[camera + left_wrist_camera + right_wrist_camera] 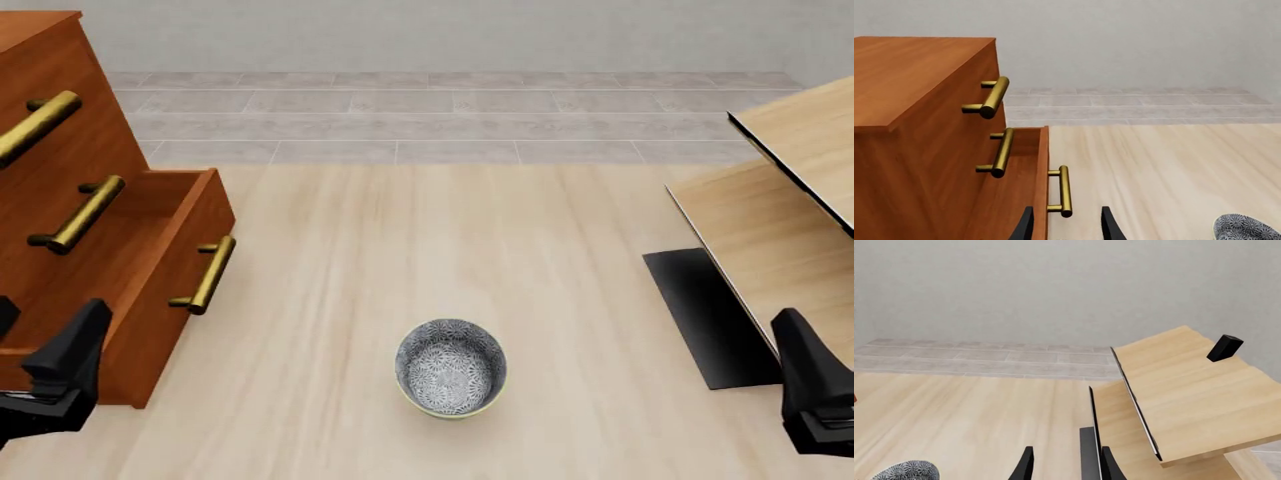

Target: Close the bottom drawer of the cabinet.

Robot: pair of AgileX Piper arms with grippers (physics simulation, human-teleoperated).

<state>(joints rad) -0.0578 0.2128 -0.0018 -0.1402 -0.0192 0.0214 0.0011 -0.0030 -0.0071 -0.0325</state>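
Front view: bottom drawer (147, 262) pulled out of cabinet (60, 150).
Left gripper (1066, 226) spread, short of the drawer's handle (1063, 191); right gripper (1066, 466) spread, empty.

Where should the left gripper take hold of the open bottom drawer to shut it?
Probably its brass handle, approached from the front. The bar stands off the bottom drawer on two posts, and the left gripper is open and already lined up with it.

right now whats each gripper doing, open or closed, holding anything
Left gripper: open, holding nothing, fingers short of the bottom drawer's handle.
Right gripper: open, holding nothing, facing the pale wood furniture.
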